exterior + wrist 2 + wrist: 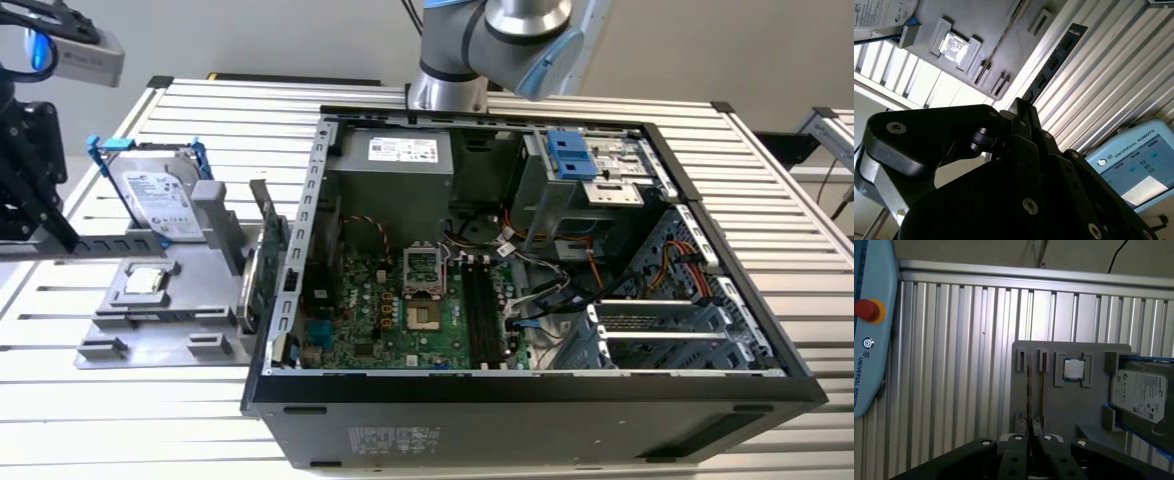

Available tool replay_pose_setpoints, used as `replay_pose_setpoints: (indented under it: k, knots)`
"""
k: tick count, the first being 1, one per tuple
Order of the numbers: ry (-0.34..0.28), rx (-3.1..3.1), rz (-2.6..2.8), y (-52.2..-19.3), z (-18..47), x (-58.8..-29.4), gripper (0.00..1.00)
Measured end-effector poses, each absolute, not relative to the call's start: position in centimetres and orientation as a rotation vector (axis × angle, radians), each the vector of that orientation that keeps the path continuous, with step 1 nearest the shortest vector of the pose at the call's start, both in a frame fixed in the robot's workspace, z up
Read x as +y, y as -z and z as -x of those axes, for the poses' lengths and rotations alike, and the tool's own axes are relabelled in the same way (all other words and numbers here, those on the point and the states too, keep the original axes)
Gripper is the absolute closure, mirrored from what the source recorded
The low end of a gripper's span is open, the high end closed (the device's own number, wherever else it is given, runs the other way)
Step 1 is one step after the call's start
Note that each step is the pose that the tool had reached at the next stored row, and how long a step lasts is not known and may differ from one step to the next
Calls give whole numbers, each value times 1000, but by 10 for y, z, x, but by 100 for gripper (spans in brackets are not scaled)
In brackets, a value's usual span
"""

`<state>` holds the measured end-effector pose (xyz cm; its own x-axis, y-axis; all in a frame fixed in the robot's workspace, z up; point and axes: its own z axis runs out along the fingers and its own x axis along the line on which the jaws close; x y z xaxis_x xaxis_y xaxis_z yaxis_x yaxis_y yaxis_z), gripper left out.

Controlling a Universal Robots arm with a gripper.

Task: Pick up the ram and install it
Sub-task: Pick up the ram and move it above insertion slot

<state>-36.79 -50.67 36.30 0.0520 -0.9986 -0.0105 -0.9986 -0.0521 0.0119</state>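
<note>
The ram (1054, 62) is clamped near its middle between the closed fingers of the hand (1021, 106). Its chip face shows in the second wrist view. It juts past the fingertips, free along its length, above the grey tray (1054, 405) and the ribbed surface (954, 365). Bare slats lie between the tray and the pendant (871, 340). The hard drive (1141, 395) sits on the tray's side away from the pendant. In the exterior view the arm (514, 30) rises out of frame behind the open case (534, 392).
</note>
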Motion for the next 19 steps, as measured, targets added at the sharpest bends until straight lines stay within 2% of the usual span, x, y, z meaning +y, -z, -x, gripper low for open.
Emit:
replay_pose_setpoints:
  k: [19]
  knots:
    - [25, -2162, -2278, -375, 368, -507, 100]
